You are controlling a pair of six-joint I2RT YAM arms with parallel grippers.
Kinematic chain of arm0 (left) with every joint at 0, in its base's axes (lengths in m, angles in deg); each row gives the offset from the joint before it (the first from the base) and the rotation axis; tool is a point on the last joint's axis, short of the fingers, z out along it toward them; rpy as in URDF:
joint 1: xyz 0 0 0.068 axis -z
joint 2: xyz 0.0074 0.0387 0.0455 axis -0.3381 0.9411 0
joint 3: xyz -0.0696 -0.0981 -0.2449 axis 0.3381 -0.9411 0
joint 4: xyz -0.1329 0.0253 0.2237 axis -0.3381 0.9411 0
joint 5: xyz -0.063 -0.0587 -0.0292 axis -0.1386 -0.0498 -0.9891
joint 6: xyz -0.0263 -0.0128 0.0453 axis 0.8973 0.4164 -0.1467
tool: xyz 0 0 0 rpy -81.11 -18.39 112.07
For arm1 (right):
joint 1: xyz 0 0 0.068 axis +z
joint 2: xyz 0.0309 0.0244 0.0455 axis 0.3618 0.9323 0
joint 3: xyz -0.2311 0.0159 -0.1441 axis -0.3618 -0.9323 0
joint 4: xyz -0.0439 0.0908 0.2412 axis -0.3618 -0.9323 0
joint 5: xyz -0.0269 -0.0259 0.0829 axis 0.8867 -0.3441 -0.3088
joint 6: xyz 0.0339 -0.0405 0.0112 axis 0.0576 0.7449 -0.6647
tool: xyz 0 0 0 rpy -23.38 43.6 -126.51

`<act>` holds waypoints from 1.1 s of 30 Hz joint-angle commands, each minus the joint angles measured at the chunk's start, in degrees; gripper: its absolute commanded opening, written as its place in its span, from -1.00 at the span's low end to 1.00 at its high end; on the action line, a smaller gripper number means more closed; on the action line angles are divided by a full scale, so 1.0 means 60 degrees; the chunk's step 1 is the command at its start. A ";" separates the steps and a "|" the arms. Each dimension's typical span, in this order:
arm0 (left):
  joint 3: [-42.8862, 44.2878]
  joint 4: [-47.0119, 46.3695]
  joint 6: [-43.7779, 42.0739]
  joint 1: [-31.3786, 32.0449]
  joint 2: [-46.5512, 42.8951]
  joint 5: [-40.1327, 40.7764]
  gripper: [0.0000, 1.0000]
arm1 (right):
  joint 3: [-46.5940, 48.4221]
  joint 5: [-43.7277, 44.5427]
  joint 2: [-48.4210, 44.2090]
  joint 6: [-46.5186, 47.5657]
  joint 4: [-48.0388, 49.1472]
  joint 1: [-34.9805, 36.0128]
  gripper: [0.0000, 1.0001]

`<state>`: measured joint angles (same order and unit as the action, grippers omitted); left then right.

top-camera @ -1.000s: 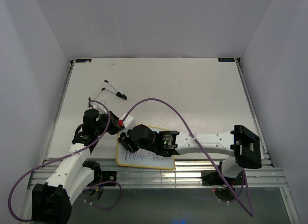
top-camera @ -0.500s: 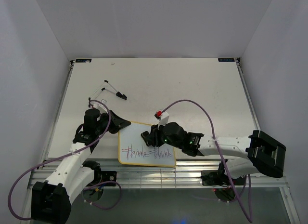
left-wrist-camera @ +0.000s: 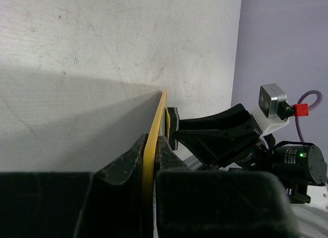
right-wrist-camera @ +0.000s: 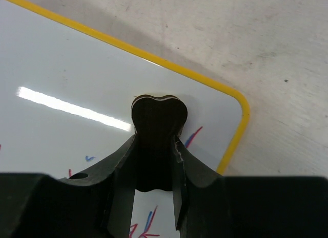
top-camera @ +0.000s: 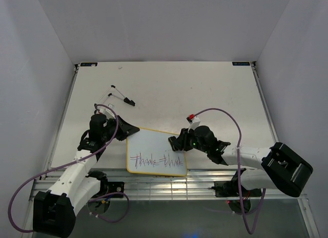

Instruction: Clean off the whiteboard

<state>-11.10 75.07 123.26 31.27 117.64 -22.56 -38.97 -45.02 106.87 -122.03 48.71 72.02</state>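
The white table sits inside plain white walls. The whiteboard lies low in the middle of the top view, close to the arms. The left gripper is pinched tight on the board's yellow frame at its upper left corner. The right gripper is closed narrow on a small black eraser. A second ago that arm was over the left side of the board. Now it is at the right edge. It crossed the top part only. The red-purple writing lower down is all still there, so I think a lower wipe is needed.
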 commanded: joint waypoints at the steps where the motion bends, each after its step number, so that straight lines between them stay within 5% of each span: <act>1: 0.0543 0.0000 -0.0828 0.0016 -0.0163 0.0680 -1.00 | -0.0935 0.0229 0.0331 0.0393 -0.3159 -0.0380 -0.32; 9: 0.0456 -0.0101 -0.0814 0.0030 -0.0061 0.0636 -1.00 | -0.0452 -0.0193 0.0126 0.0451 -0.3352 -0.0382 -0.32; 24: -0.0086 -0.0277 -0.0067 0.0016 -0.0397 0.1325 -1.00 | 0.2797 -0.0151 0.0666 -0.0031 -0.2545 0.3366 -0.32; 33: 0.0060 0.0000 -0.0183 0.0016 -0.0456 0.1515 -1.00 | 0.2699 0.1223 0.0859 -0.0397 -0.2749 0.3779 -0.32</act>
<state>-11.02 78.08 123.55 30.37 115.12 -21.66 -21.55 -27.88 110.43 -118.69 28.23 90.42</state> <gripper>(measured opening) 0.180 0.348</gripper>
